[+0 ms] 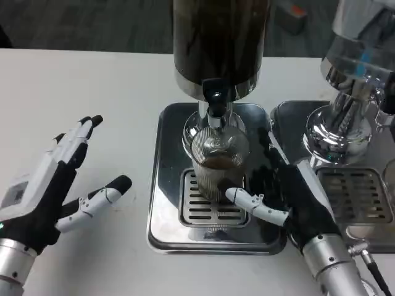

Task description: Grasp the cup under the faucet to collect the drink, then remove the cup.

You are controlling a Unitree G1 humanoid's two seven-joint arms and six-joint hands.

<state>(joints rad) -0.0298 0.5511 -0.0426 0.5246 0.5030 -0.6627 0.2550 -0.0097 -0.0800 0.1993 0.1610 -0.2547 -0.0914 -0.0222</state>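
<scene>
A ribbed clear glass cup (216,168) stands on the slotted drip grate (213,213), directly under the black faucet (215,100) of the dark drink dispenser (219,43). A little brown drink lies in the cup. My right hand (290,197) is open around the cup from the right: its thumb (253,205) is at the cup's lower front, and its dark fingers (271,151) run up along the cup's right side, partly hidden. My left hand (58,182) is held open above the white table to the left, fingers spread, holding nothing.
The cup's grate sits in a shiny steel tray (162,185). A second steel tray with its own grate (364,200) and a chrome machine (345,117) stand close on the right, beside my right forearm. Bare white table (92,80) stretches to the left.
</scene>
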